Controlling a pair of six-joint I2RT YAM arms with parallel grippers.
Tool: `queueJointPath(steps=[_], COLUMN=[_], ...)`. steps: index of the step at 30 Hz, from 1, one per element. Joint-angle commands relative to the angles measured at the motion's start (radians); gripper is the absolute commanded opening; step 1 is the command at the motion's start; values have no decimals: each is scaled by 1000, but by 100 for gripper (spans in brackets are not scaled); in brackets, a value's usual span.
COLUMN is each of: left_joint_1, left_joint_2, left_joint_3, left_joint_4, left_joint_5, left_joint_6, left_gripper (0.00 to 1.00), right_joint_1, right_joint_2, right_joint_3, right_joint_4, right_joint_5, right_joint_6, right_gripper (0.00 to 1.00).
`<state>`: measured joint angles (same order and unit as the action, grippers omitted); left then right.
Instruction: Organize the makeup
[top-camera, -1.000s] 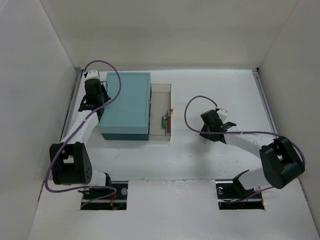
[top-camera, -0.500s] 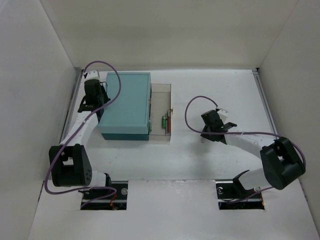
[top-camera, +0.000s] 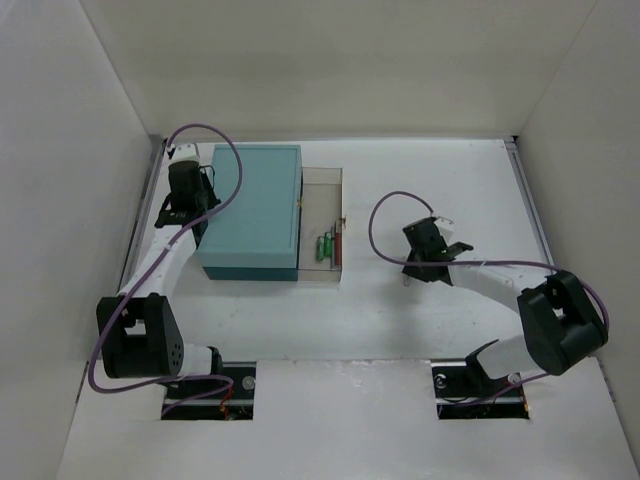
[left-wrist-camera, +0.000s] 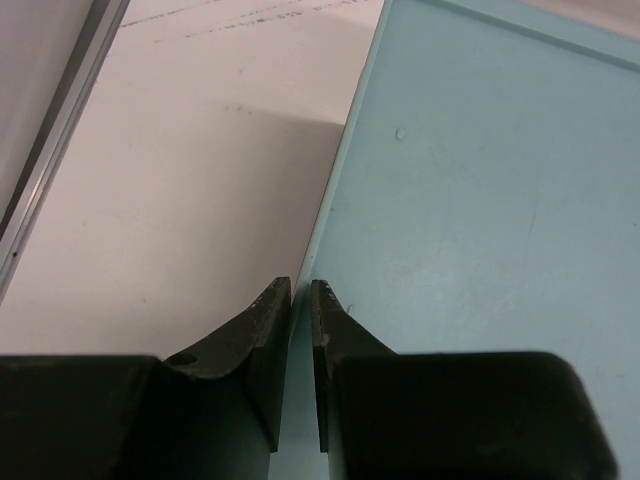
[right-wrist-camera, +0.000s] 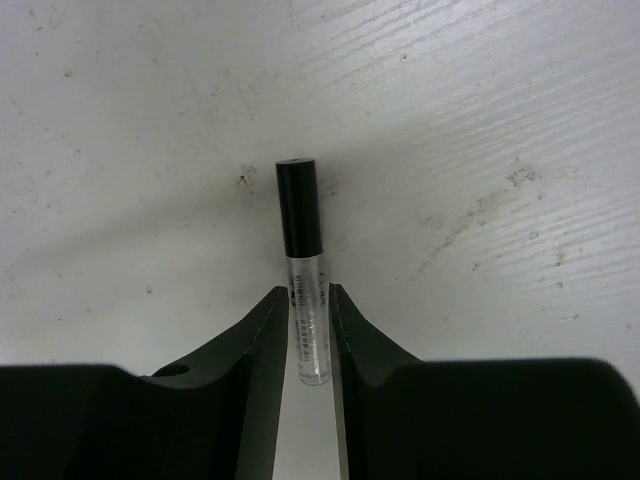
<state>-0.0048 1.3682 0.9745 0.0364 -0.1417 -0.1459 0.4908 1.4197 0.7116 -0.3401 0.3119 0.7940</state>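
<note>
R fingers are closed on the clear tube w/ black cap, which lies flat on the table; the clear body sits pinched btwn the tips and the cap sticks out past them toward 12 o'clock in the wrist view. L fingers are shut on nothing, w/ only a thin slit btwn them, over the L edge of the teal box. Green and red pencils lie in the clear drawer at 3 o'clock of the box.
</note>
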Motion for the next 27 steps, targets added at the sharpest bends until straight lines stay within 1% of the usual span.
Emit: queueJointPath(steps=[1, 9, 10, 12, 13, 15, 18, 21, 22, 25, 27], left_joint_1=[-25, -27, -28, -28, -27, -24, -22, -22, -22, -21, -21], left_joint_2=[-32, -54, -47, -34, -28, -17, -14, -12, -12, -14, -11], left_joint_3=[-45, -56, -56, -56, -56, -50, -46, -46, -46, -49, -53], left_joint_4=[-162, -159, -159, -159, -159, -161, -161, -161, -161, -159, -155], left_joint_5=[60, 28, 28, 28, 28, 30, 34, 36, 36, 36, 37], left_joint_6=[-3, 12, 12, 12, 12, 12, 12, 12, 12, 12, 12], left_gripper=[11, 12, 12, 12, 12, 12, 12, 12, 12, 12, 12], right_joint_1=[-19, -22, -22, -28, -28, -22, 4, 12, 12, 9, 7], right_joint_2=[5, 71, 74, 68, 64, 45, 13, -2, -2, 21, 62], right_joint_3=[45, 123, 126, 118, 114, 109, 169, 233, 239, 223, 212], right_joint_4=[-11, -88, -92, -83, -79, -53, -53, -83, -95, -120, -111], right_joint_5=[-26, -45, -45, -50, -51, -54, -62, -59, -59, -51, -48], right_joint_6=[-28, -73, -70, -70, -70, -78, -119, -133, -128, -82, -41], right_gripper=[27, 22, 19, 8, 6, 3, 3, 3, 6, 16, 26])
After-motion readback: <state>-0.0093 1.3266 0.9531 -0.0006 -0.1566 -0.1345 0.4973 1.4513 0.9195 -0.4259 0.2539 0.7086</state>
